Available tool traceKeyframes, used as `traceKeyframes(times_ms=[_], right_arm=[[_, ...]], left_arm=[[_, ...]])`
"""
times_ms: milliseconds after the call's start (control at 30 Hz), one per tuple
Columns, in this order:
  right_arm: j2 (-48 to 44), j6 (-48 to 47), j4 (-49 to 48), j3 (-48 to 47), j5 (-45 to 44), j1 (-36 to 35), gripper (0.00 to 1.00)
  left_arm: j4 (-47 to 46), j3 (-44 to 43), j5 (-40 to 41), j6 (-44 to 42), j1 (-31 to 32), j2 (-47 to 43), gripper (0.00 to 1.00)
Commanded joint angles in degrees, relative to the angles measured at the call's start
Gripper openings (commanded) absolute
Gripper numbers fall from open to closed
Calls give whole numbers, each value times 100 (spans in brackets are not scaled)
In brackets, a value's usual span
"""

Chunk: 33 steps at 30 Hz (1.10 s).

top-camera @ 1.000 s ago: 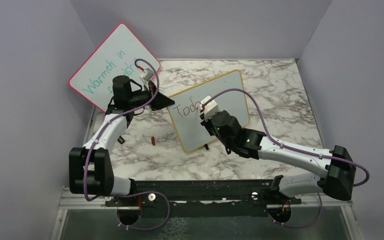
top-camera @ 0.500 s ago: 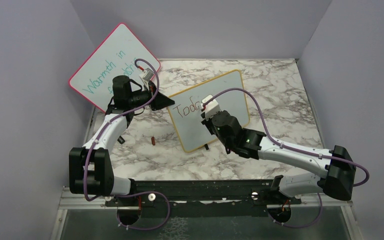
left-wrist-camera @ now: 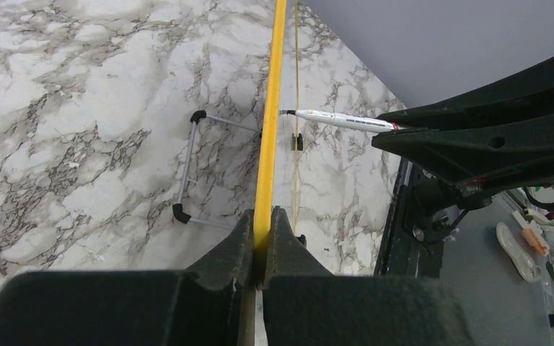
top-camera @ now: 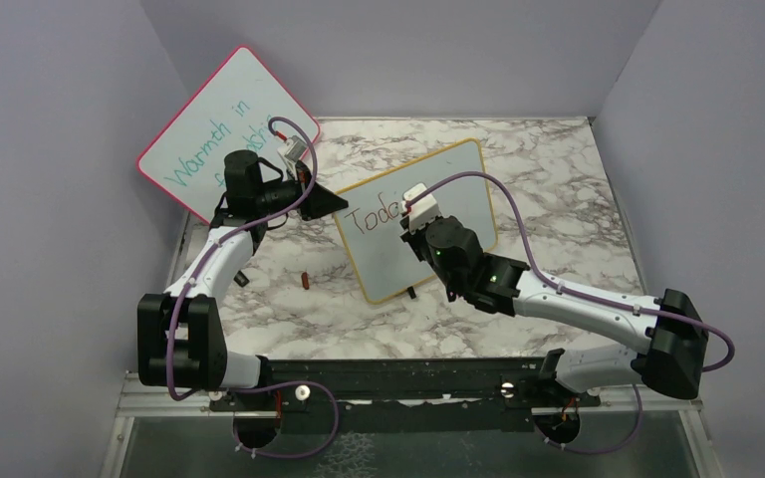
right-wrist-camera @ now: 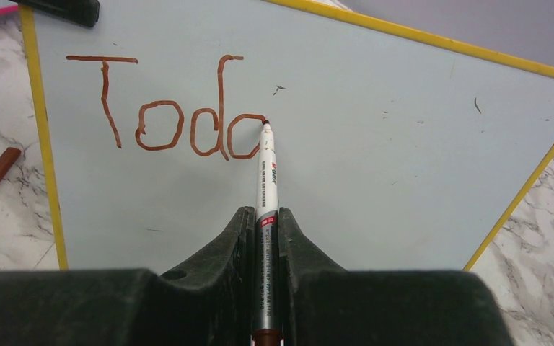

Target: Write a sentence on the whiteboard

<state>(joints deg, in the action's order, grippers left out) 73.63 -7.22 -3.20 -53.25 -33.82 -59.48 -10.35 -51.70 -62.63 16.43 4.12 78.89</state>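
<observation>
The whiteboard point(right-wrist-camera: 375, 144) with its yellow frame stands tilted on the marble table. Red-brown letters "Tod" and a part-drawn rounded letter make up the sentence point(right-wrist-camera: 166, 122) on its upper left. My right gripper point(right-wrist-camera: 265, 216) is shut on a white and silver marker point(right-wrist-camera: 267, 180). The marker's tip touches the board at the top right of that last letter. My left gripper point(left-wrist-camera: 262, 216) is shut on the board's yellow edge point(left-wrist-camera: 268, 130), seen edge-on. From above, it holds the board's upper left corner point(top-camera: 344, 199).
A pink-framed board point(top-camera: 224, 119) with teal writing leans at the back left, behind my left arm. A red-brown marker cap point(top-camera: 304, 281) lies on the table left of the whiteboard. The board's wire foot point(left-wrist-camera: 184, 166) rests on the marble. Grey walls close in three sides.
My right gripper with the marker has shifted slightly right and upward along the board, lengthening the last stroke. The left arm and the board have not moved.
</observation>
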Motion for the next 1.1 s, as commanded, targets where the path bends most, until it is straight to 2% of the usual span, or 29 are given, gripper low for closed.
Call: traceKeyframes(times_ms=[0, 1067], right_arm=[[113, -69, -230, -110, -57, 60, 0], [-94, 371, 725, 178, 222, 60, 1]], left_arm=[[349, 46, 33, -505, 36, 153, 0], [376, 36, 68, -526, 34, 173, 0]])
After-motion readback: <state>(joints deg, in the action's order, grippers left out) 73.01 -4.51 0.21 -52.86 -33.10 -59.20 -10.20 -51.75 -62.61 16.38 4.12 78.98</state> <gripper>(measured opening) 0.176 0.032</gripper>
